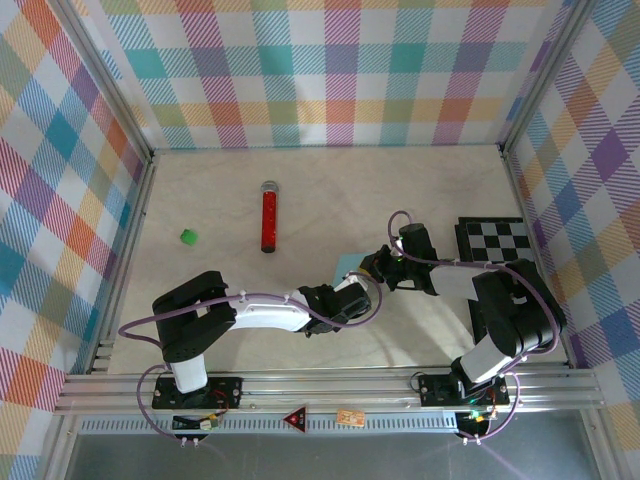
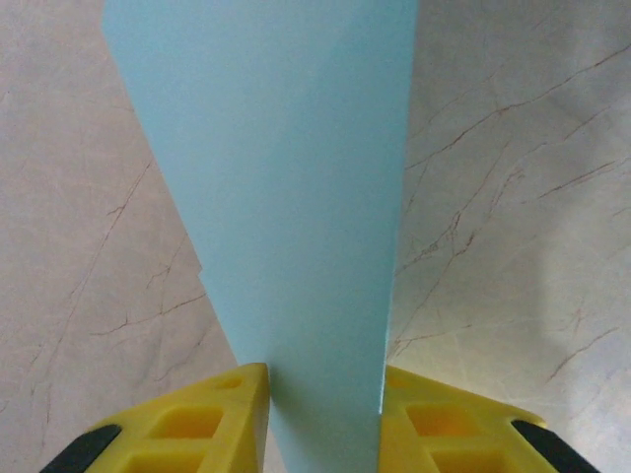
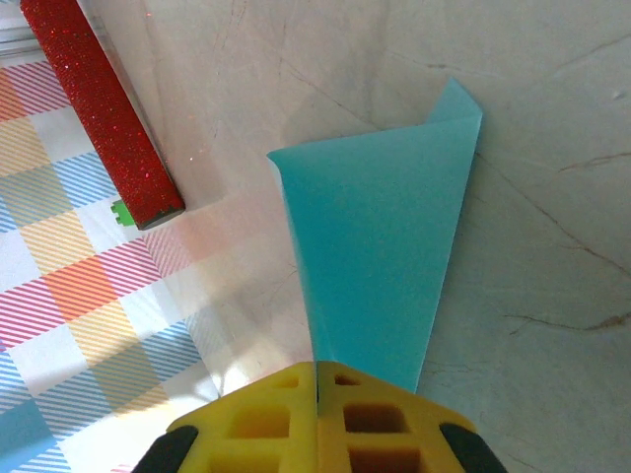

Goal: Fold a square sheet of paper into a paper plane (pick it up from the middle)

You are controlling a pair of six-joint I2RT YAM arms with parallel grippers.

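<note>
The square sheet of paper (image 1: 349,264) is light cyan and folded into a long tapering shape, held up near the table's middle between both arms. In the left wrist view the paper (image 2: 276,197) runs away from the camera, and my left gripper (image 2: 325,414) is part open around its near end, a yellow finger against each side. My right gripper (image 3: 317,379) is shut, its yellow fingers pressed together on the edge of the paper (image 3: 380,246), whose far corner curls up. In the top view the left gripper (image 1: 362,292) and right gripper (image 1: 376,266) nearly meet.
A red glittery tube (image 1: 269,217) lies left of centre, also seen from the right wrist (image 3: 99,108). A small green block (image 1: 188,236) sits further left. A black-and-white checkered board (image 1: 497,240) lies at the right, by the plaid wall.
</note>
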